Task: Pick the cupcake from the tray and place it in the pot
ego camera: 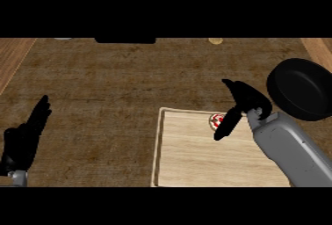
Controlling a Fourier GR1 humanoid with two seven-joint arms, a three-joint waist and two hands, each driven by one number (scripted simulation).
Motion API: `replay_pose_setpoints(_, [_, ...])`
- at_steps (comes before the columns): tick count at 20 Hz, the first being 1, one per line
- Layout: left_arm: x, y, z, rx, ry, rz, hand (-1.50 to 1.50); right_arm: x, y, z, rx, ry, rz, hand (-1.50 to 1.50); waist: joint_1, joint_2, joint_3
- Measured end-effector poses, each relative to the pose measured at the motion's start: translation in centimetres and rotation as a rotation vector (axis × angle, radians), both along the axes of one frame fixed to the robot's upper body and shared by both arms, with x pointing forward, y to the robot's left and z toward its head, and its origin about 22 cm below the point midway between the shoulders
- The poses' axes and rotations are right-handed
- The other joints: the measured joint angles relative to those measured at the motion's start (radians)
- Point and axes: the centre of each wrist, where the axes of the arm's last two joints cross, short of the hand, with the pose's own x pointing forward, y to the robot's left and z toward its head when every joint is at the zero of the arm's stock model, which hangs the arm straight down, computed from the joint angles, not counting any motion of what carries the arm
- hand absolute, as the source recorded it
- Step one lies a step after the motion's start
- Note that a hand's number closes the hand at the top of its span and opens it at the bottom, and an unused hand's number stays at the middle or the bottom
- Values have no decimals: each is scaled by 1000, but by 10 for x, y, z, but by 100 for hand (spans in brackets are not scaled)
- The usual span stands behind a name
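Observation:
The cupcake [216, 120], white with red spots, sits near the far edge of the pale wooden tray [194, 158]. My right hand [243, 101] hovers over it with fingers straight; the thumb hangs down just right of the cupcake and hides part of it. Nothing is held. The black pot [301, 88] stands at the right, just beyond the tray's far right corner. My left hand [23, 138] rests open at the lower left edge, fingers pointing up.
A small yellow object [215, 41] and a dark object [125, 40] lie at the counter's far edge. A light wooden strip [13, 55] borders the counter's left side, and another the far right [319, 48].

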Motion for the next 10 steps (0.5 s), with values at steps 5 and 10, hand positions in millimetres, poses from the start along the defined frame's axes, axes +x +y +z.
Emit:
replay_pose_setpoints(5, [1,0,0,-7,3,2,0,5,11,-14,-24,41,8,-150,-4,-1,0])
replay_pose_setpoints(10, [-3,4,3,-3,3,1,0,10,12,-29,-44,85,1,-150,-5,-1,0])
